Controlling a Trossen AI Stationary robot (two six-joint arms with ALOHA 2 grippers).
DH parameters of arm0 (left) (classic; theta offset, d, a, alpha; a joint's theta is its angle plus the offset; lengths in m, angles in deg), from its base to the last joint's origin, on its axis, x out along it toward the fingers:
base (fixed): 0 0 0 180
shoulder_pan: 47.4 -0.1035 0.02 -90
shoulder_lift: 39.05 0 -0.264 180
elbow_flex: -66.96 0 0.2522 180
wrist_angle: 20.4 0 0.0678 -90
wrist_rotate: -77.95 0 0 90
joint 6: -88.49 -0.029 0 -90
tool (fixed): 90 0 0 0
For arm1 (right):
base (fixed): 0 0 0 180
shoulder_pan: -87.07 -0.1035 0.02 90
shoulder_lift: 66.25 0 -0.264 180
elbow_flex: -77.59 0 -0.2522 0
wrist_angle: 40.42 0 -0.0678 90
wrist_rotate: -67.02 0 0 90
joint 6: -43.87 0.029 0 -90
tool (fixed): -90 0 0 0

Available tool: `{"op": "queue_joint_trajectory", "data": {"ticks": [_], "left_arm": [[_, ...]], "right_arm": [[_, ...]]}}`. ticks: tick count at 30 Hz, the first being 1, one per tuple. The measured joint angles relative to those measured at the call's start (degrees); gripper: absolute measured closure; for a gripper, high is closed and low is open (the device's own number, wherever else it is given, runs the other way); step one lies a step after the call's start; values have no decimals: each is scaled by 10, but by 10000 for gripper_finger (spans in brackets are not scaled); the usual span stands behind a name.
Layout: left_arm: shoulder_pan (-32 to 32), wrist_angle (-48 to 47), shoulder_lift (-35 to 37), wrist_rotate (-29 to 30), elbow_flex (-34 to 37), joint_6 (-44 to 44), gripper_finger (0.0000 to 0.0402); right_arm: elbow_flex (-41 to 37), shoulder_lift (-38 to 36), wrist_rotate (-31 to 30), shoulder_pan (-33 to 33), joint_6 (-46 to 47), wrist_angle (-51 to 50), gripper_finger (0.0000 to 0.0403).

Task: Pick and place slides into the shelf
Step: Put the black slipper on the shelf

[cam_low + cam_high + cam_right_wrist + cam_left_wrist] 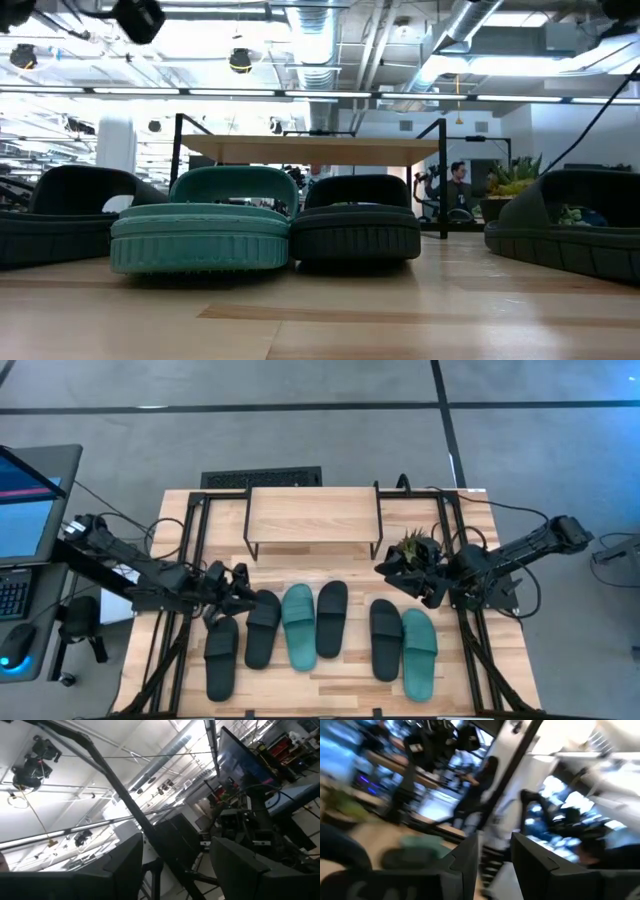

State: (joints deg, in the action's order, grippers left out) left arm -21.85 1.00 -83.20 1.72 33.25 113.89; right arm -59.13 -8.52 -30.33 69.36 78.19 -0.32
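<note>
Six slides lie soles down in a row on the wooden table: black (222,657), black (262,628), teal (298,626), black (332,618), black (385,638) and teal (419,652). The low view shows a teal slide (200,225) beside a black one (355,220). The shelf (312,520) stands on thin black legs behind them, its plank top (310,150) bare. My left gripper (243,586) hovers open just left of the far ends of the left black slides, its fingers (465,865) with nothing between them. My right gripper (175,865) hovers open above the table near the shelf's right end (392,568).
A small potted plant (418,545) stands right of the shelf, close to my right gripper. Black frame bars (190,550) run along both table sides. A screen (25,510) sits off the table's left, a keyboard (262,478) beyond its far edge. A person (458,185) stands in the room.
</note>
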Motion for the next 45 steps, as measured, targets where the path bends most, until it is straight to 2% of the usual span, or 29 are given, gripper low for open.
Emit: {"op": "queue_joint_trajectory", "data": {"ticks": [2,4,5,8,11,17,23,27,39,45], "left_arm": [[-5,-1,-24,35,-19,-15,299],[-8,-1,-41,46,-38,22,299],[-10,-1,-49,34,-49,28,299],[-9,-14,-78,-58,-81,8,299],[4,-82,-108,-71,-130,-1,299],[38,-313,-169,14,-260,-65,299],[73,-524,-213,116,-364,-66,299],[97,-616,-226,150,-393,-13,299],[203,-768,-226,212,-394,218,299],[231,-827,-226,207,-394,284,299]], "right_arm": [[0,0,0,-5,-4,7,188],[0,0,0,-11,-4,9,188],[0,0,0,-15,-4,9,188],[0,0,0,-27,-13,9,188],[0,0,0,-38,-19,11,188],[0,0,1,-60,-33,15,188],[0,-11,15,-76,-54,21,188],[0,-23,16,-83,-81,20,188],[0,-50,16,-83,-93,-28,188],[0,-50,16,-80,-93,-28,188]]}}
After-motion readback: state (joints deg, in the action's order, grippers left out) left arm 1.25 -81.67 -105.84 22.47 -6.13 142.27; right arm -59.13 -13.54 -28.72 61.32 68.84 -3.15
